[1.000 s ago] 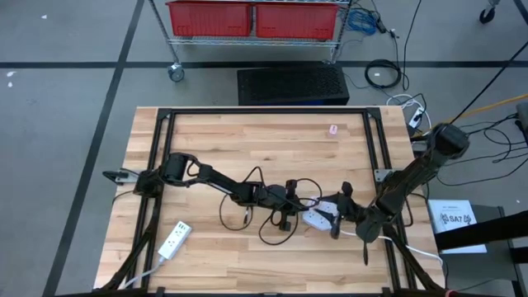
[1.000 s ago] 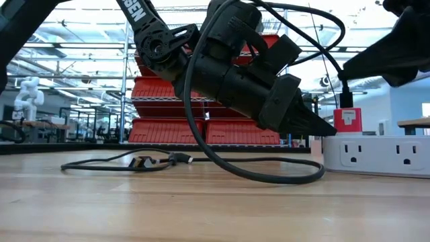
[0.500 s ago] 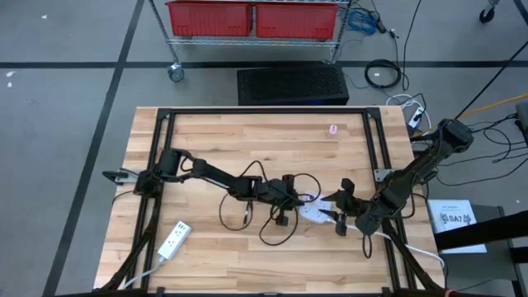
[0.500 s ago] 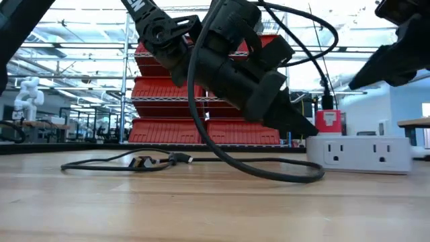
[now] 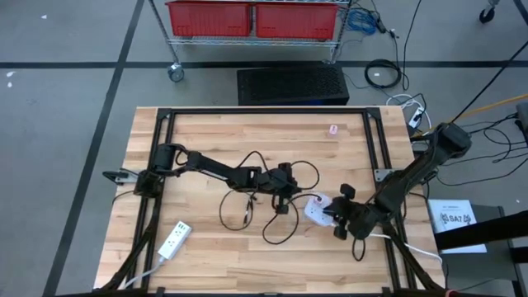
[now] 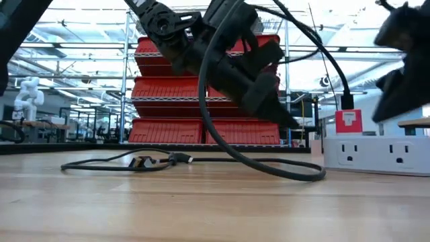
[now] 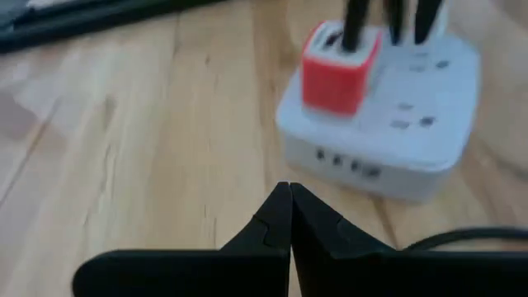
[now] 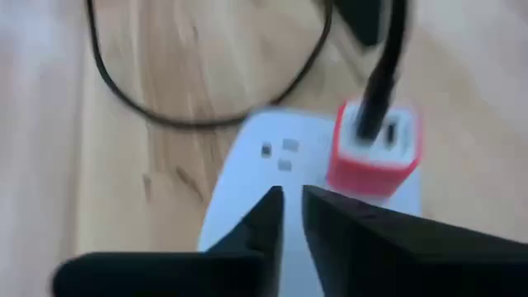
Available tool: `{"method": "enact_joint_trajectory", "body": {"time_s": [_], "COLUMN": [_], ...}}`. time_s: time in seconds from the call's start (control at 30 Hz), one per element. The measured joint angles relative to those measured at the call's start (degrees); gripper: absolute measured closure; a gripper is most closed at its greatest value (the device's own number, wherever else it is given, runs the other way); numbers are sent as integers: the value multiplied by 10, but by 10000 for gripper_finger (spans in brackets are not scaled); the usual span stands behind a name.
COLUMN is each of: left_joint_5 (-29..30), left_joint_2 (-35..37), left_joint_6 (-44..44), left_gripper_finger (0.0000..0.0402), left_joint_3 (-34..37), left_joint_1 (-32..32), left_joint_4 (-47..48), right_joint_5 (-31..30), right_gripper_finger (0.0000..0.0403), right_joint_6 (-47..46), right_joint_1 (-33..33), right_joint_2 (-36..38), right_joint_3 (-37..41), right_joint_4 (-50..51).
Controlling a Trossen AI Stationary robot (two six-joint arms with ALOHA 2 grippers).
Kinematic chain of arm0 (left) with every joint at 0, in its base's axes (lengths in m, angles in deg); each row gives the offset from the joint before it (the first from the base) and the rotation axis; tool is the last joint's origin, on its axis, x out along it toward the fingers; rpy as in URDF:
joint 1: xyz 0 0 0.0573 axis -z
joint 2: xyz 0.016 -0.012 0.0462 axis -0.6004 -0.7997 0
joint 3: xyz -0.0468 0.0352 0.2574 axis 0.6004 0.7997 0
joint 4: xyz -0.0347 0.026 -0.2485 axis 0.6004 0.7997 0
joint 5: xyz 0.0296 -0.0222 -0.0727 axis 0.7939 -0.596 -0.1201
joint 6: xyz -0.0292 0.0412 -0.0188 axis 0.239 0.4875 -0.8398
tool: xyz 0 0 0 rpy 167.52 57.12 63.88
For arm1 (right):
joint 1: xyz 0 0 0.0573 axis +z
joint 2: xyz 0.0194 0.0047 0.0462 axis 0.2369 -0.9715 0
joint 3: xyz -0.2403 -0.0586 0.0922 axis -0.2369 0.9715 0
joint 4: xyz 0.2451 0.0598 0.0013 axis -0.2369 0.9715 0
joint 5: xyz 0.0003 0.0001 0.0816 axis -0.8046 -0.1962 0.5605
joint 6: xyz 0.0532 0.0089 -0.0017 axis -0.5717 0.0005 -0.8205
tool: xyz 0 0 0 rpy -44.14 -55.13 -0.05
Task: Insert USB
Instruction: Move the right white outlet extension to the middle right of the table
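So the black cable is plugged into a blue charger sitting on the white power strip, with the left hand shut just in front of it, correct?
Not quite: the charger is red, not blue, as the left wrist view shows. The rest holds: the black cable runs into its top, it sits on the white power strip, and the left hand is shut just in front of it.

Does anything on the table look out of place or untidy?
The black cable sprawls in loose loops across the table, one end lying free. Otherwise nothing stands out: the red charger sits upright in the white power strip.
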Motion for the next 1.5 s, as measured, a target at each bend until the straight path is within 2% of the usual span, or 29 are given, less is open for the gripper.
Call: {"method": "enact_joint_trajectory", "body": {"time_s": [0.1,0.23,0.4,0.53,0.7,0.8,0.97,1.17,1.3,1.5], "left_joint_5": [18,70,87,86,86,86,51,26,27,28], "left_joint_2": [5,33,100,153,219,268,340,357,352,353], "left_joint_6": [4,22,34,32,24,4,-29,-87,-100,-95], "left_gripper_finger": [397,397,397,397,397,397,398,398,398,398], "left_joint_3": [0,2,20,57,126,181,286,384,417,420], "left_joint_1": [-4,-13,-34,-50,-69,-78,-76,-35,-1,12], "left_joint_4": [46,118,137,138,134,129,127,108,26,-28], "right_joint_5": [28,53,118,177,241,249,197,211,208,275], "right_gripper_finger": [396,396,401,402,403,403,403,403,403,403], "right_joint_6": [-27,-77,-112,-119,-196,-234,-223,-221,-229,-255], "right_joint_1": [0,3,30,53,72,91,113,115,109,101], "right_joint_2": [-42,-83,-76,-58,-59,-59,-59,-58,-73,-118], "right_joint_3": [0,-5,-22,-70,-124,-140,-180,-196,-184,-154], "right_joint_4": [-2,-18,-8,75,234,274,236,222,218,215]}}
